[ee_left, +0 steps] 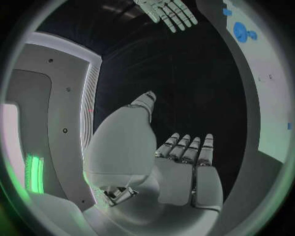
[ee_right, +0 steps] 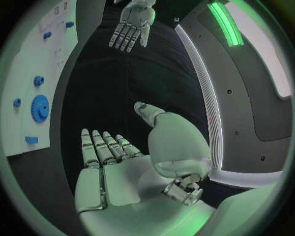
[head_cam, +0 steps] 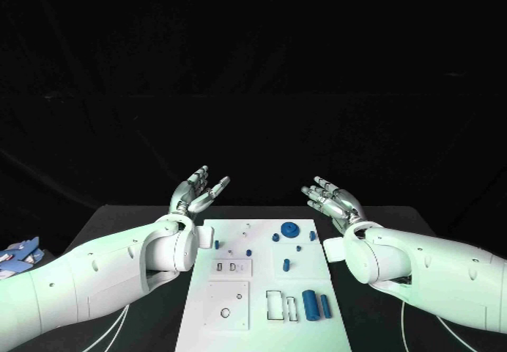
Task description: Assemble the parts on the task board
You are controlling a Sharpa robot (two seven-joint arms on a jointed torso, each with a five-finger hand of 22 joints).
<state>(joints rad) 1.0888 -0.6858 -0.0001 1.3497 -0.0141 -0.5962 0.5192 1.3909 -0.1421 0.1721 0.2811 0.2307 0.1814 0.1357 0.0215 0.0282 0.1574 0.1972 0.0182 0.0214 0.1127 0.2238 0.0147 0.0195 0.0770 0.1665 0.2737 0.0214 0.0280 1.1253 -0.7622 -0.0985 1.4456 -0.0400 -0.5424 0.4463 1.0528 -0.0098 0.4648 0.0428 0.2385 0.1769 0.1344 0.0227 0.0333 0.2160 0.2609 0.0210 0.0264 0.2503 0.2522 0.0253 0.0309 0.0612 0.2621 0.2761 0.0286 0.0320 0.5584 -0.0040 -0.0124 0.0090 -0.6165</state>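
head view puts the task board (head_cam: 234,308) in the middle of the black table (head_cam: 127,220), running from near our body toward the far edge. on it we see the parts: a large blue gear (head_cam: 289,229) at the far end, a smaller blue gear (head_cam: 275,237) just beside it, a blue peg (head_cam: 313,235) to the gear's other side, another small blue piece (head_cam: 285,262) further down the middle, a blue peg (head_cam: 217,243) by the left rim, and a blue cylinder (head_cam: 311,304) lying near the close end with a second blue piece (head_cam: 324,309) touching its side. a white rectangular frame (head_cam: 275,306) lies just beside the cylinder.

our left hand (head_cam: 196,192) is raised beyond the board's far left corner, fingers spread apart and holding nothing; it is clear of every part. our right hand (head_cam: 332,198) is raised beyond the far right corner, palm inward, fingers likewise apart and empty. the board sits between the two arms, nearer to us than both hands.

in the left wrist view our left hand (ee_left: 184,167) shows an open palm with fingers extended, the board (ee_left: 270,98) off to one side with the large gear (ee_left: 241,32) on it, and the right hand (ee_left: 167,12) across from it. in the right wrist view our right hand (ee_right: 117,167) is open too, the board (ee_right: 31,88) alongside with the large gear (ee_right: 40,108), and the left hand (ee_right: 132,24) opposite.

at the table's left edge lies a blue and white object (head_cam: 19,253) we cannot identify.
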